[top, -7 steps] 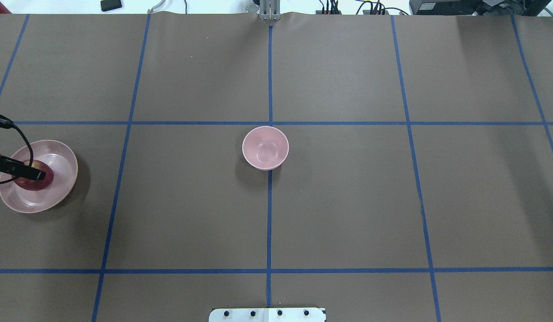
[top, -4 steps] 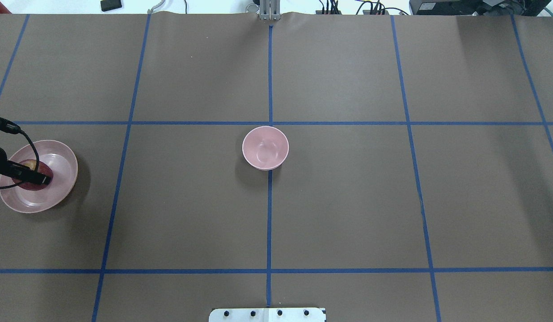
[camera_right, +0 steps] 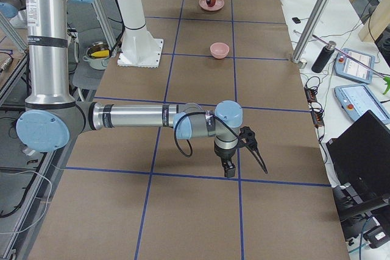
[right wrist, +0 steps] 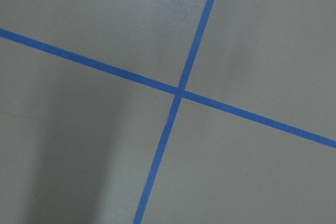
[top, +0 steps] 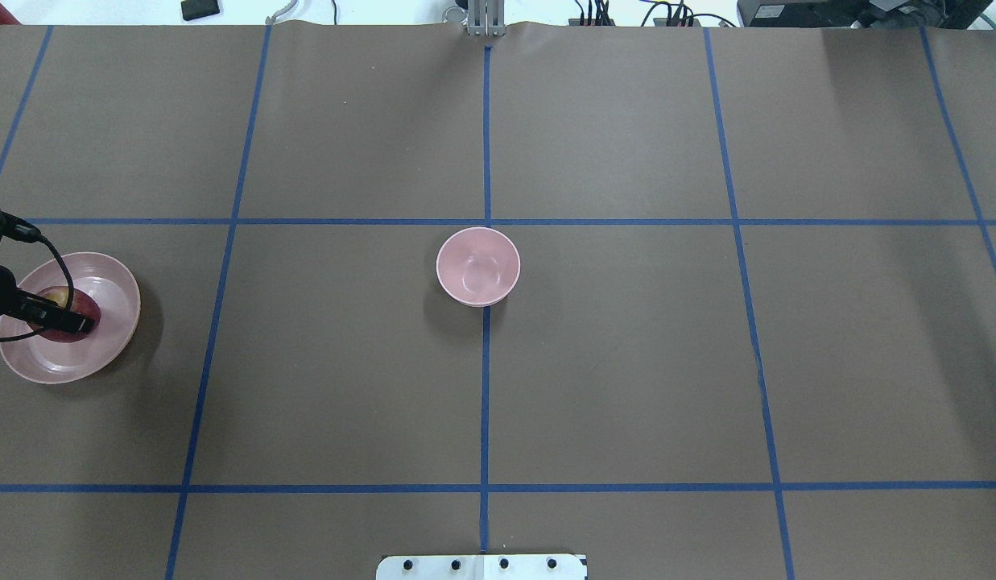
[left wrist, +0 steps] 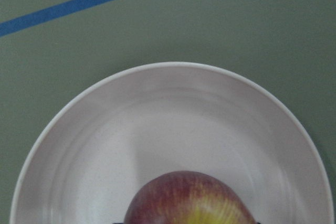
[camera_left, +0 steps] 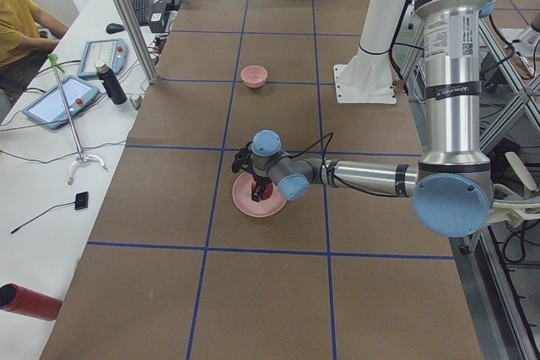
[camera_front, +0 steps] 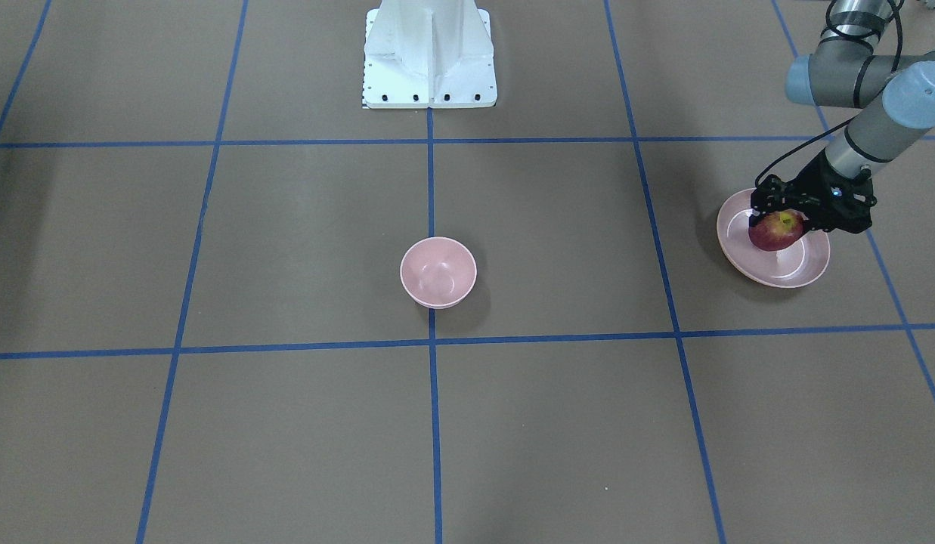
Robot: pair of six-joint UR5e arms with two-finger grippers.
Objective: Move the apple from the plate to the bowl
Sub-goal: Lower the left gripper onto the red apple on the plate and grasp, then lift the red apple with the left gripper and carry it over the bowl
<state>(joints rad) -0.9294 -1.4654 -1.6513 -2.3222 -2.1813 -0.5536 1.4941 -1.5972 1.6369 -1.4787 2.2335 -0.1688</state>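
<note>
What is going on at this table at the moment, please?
The left gripper is down at the plate, its fingers either side of the apple, which sits on the plate; whether it grips yet is unclear. The bowl stands empty, well apart. The right gripper hangs over a tape crossing, away from all of it.

Dark red apple point(camera_front: 775, 231) with yellow-green patch; pale pink plate point(camera_front: 803, 266) and bowl point(camera_front: 438, 273)
</note>
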